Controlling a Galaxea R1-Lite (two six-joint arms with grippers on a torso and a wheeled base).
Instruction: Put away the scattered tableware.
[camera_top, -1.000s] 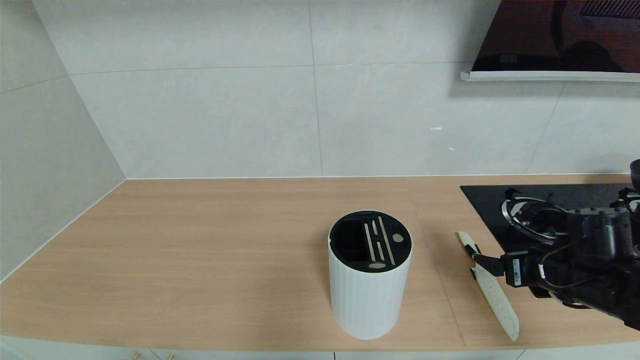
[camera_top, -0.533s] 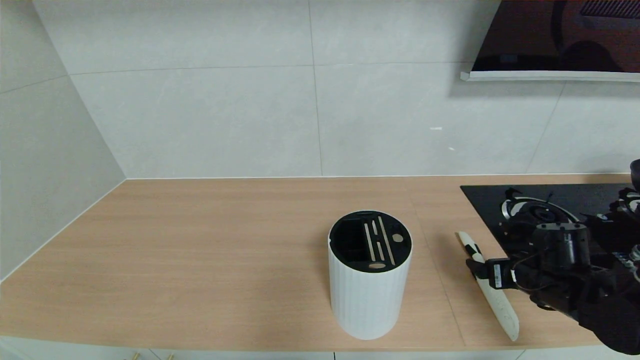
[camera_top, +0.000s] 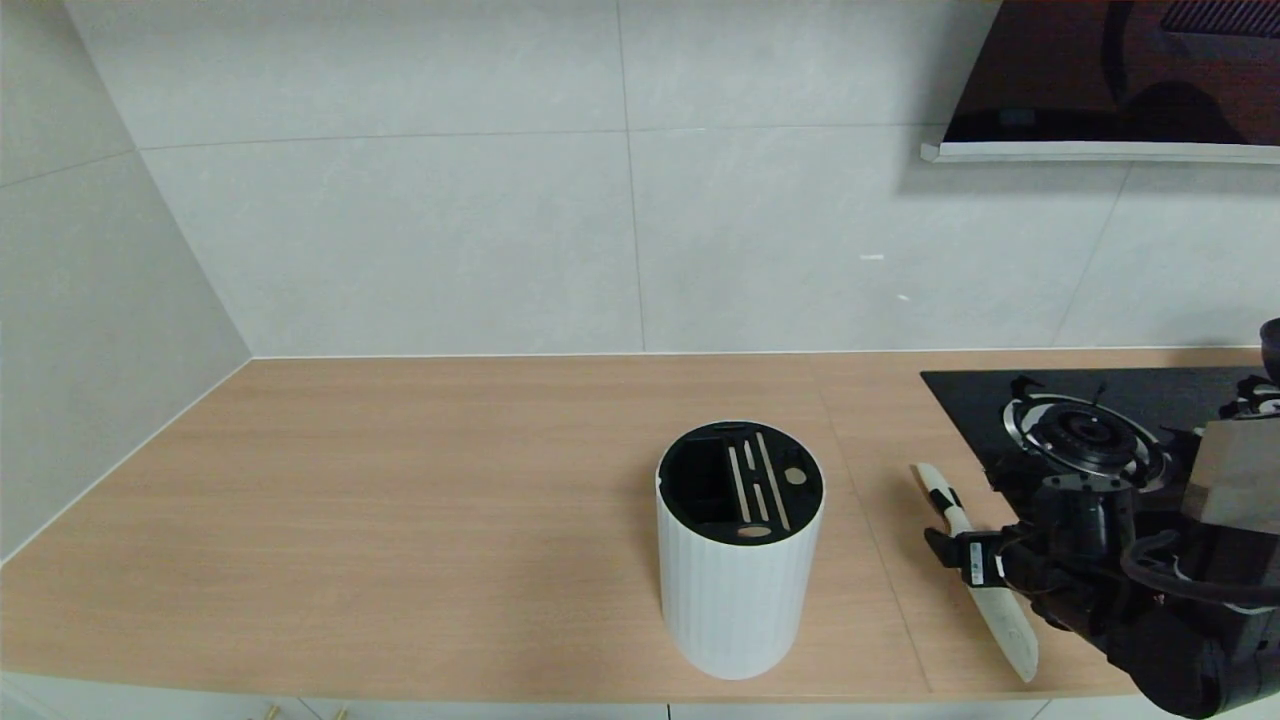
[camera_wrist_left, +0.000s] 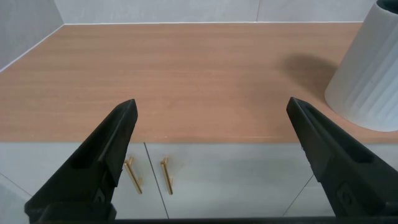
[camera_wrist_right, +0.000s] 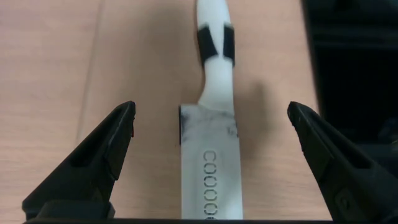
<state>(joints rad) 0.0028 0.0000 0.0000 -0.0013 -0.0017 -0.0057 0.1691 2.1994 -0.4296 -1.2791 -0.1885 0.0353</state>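
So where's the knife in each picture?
Head view: the knife lies on the counter beside the stove, under the right gripper.
Right wrist view: the knife sits between that gripper's open fingers.
Left wrist view: faces the bare counter instead.
Shared landmark: the wooden counter.

Head cam: I look forward and down from well back, with counter (camera_top: 400, 520), tiled wall (camera_top: 400, 230), white holder (camera_top: 738, 590) lower centre, knife (camera_top: 1008, 630) lower right. Left wrist cam: low off the counter's front edge, facing across it, shares the holder. Right wrist cam: angled down, close on the knife, shared with head.
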